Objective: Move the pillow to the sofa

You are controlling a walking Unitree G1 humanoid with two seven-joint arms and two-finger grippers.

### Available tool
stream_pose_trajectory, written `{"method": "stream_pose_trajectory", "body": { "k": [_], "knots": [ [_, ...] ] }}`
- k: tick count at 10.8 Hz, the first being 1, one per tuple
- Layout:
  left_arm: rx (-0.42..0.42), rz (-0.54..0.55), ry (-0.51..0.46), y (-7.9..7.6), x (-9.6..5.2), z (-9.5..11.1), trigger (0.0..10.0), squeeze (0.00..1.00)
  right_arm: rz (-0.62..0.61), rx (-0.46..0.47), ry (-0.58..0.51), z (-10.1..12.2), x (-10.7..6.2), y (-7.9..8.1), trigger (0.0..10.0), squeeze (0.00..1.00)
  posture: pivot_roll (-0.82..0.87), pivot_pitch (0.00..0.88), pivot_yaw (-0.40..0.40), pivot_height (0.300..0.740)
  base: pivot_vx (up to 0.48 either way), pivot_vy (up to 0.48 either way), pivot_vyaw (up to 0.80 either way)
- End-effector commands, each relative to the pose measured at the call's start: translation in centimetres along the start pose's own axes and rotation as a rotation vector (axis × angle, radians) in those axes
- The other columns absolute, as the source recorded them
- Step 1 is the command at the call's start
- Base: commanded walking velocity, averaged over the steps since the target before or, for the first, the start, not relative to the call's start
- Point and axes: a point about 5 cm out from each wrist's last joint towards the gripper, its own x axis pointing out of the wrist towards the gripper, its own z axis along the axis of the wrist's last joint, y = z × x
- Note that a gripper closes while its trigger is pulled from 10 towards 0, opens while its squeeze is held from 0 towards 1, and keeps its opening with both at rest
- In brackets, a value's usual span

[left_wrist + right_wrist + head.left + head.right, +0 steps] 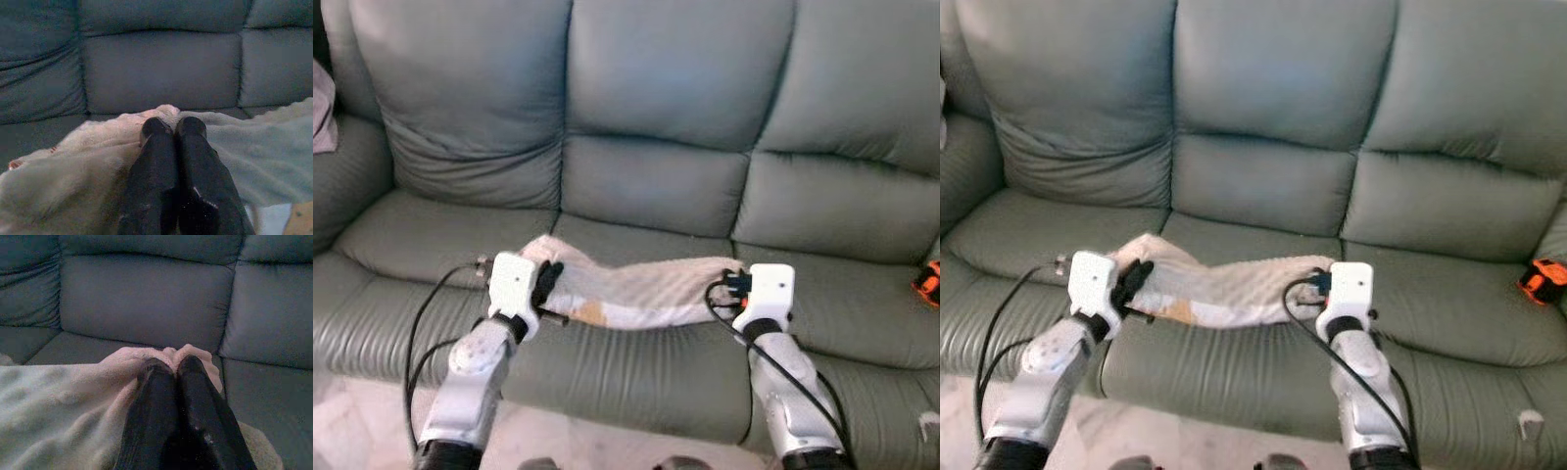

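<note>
While both grippers pinch its ends, the pillow (636, 289) sags over the sofa's (666, 186) front seat edge. Left gripper (548, 284) grips the pillow's 9 o'clock end, fingers (156, 166) pressed together on fabric; right gripper (732, 286) clamps the 3 o'clock end likewise. An orange object (927, 284) lies on the seat at 3 o'clock, well apart.
</note>
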Motion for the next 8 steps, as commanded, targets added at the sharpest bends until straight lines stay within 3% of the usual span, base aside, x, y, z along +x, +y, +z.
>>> {"method": "stream_pose_trajectory", "body": {
  "k": [1, 3, 6, 8],
  "knots": [
    [0.034, -0.009, -0.009, 0.1, 0.0, 0.2, 10.0, 0.00, -0.002, -0.006, -0.033, 0.7, 0.0, 0.0, 10.0, 0.00, -0.04, 0.000, -0.026, 0.740, 0.000, 0.000, 0.00],
    [0.048, -0.001, -0.012, 0.3, -0.1, 0.4, 10.0, 0.00, -0.008, -0.003, -0.039, 1.0, -0.1, 0.1, 10.0, 0.00, -0.04, 0.000, -0.025, 0.740, 0.000, 0.000, 0.00],
    [0.088, 0.123, -0.032, 3.2, -1.3, 0.7, 10.0, 0.00, -0.024, 0.037, -0.056, 1.9, -0.3, 0.5, 10.0, 0.00, -0.02, 0.000, -0.038, 0.735, 0.000, 0.000, 0.00],
    [0.067, 0.125, -0.018, 2.8, -1.7, 0.4, 10.0, 0.00, -0.019, 0.043, -0.050, 2.0, -0.5, 0.7, 10.0, 0.00, -0.02, 0.000, -0.042, 0.690, 0.000, 0.000, 0.00]
  ]
}}
